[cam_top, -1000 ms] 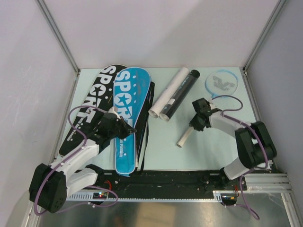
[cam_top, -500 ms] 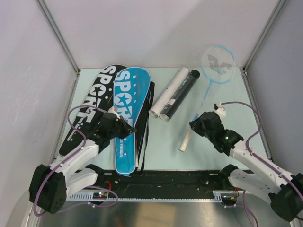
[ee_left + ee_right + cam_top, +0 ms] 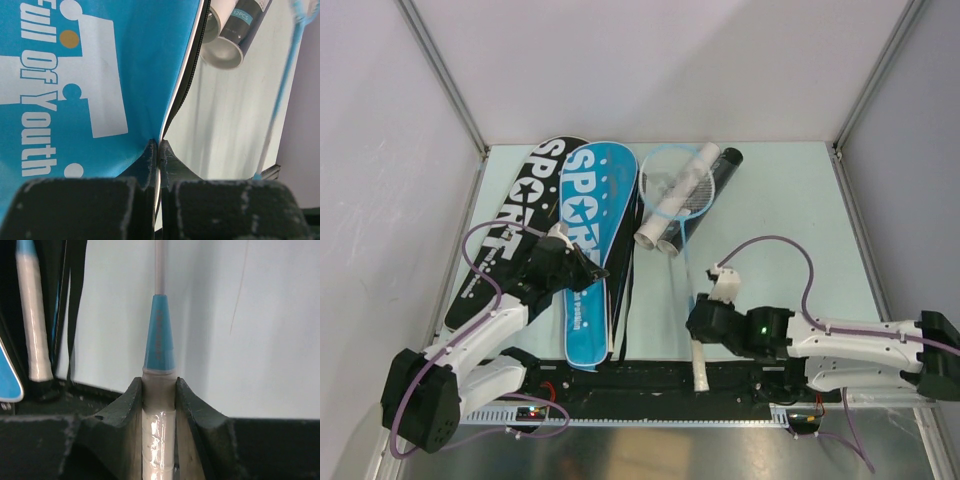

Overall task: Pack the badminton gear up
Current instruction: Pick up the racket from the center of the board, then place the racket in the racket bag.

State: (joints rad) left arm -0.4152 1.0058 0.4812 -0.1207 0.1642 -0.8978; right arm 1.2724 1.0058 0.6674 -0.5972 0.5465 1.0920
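My right gripper (image 3: pixel 705 325) (image 3: pixel 159 385) is shut on the white handle of a light-blue racket (image 3: pixel 677 183) (image 3: pixel 160 335). The racket's head hovers over the near ends of the white tube (image 3: pixel 672 205) and black tube (image 3: pixel 712 175), and its shaft (image 3: pixel 280 100) shows in the left wrist view. My left gripper (image 3: pixel 590 272) (image 3: pixel 159 147) pinches the right edge of the blue SPORT cover (image 3: pixel 592 230) (image 3: pixel 90 75), lifting it slightly. A black SPORT cover (image 3: pixel 510 225) lies to its left. No shuttlecocks are in view.
A second white racket handle (image 3: pixel 32 325) lies by the dark cover edges at the left of the right wrist view. The pale table (image 3: pixel 780 220) is walled at the back and both sides. A black rail (image 3: pixel 650 380) runs along its near edge.
The right arm has swung the racket from the back right corner toward the near middle, so its head now sits over the tubes. The left arm has not moved.
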